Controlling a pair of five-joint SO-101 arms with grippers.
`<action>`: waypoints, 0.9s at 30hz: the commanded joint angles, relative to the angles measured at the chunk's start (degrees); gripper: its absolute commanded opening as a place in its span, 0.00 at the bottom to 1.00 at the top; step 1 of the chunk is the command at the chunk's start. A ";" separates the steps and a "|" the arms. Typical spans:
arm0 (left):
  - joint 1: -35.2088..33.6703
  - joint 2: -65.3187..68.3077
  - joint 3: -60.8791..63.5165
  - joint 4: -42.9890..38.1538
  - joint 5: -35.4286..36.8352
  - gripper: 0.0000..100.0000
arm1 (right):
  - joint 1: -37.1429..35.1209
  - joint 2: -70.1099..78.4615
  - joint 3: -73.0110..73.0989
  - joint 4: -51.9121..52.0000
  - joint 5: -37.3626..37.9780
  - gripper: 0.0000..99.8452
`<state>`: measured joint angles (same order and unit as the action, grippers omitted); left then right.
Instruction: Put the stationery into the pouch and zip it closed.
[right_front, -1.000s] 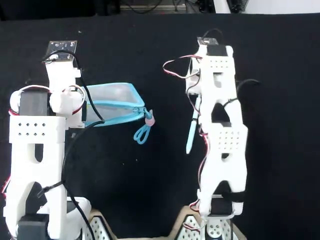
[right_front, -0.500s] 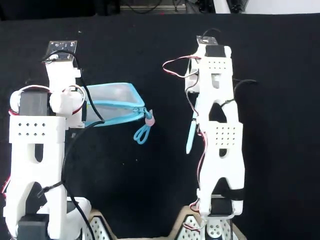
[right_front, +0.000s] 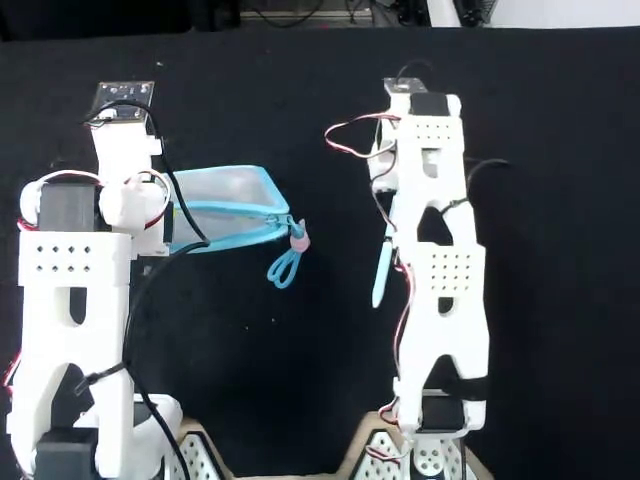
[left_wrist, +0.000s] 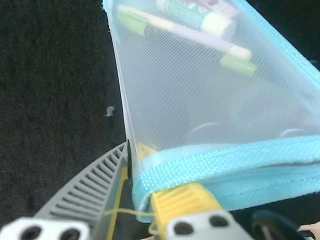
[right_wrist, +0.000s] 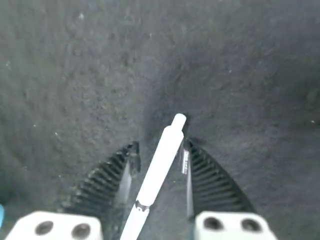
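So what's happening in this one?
The left gripper is clamped on a corner of the translucent mesh pouch with blue trim, which is held up over the black table with a few stationery items already inside. The right gripper sits open over a pale slim pen on the table, one finger either side. That pen is not in the pouch.

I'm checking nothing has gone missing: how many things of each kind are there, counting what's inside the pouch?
pouch: 1
pen, outside the pouch: 1
marker, inside the pouch: 1
tube, inside the pouch: 1
small pale block, inside the pouch: 1
Total: 5. Fainter round shapes in the pouch are too blurred to count.
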<state>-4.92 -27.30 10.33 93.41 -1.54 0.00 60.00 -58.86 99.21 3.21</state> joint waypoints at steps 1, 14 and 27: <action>0.13 0.18 1.27 0.26 0.62 0.03 | -1.67 -0.75 -0.40 1.67 1.05 0.12; 0.13 0.18 1.27 0.26 0.62 0.03 | -1.67 -0.75 -0.40 1.58 6.15 0.02; 0.04 0.18 1.27 0.26 0.62 0.03 | -1.49 -1.45 -0.92 1.76 5.89 0.01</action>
<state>-4.92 -27.30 10.33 93.41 -1.54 -0.79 60.00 -58.86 99.21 9.01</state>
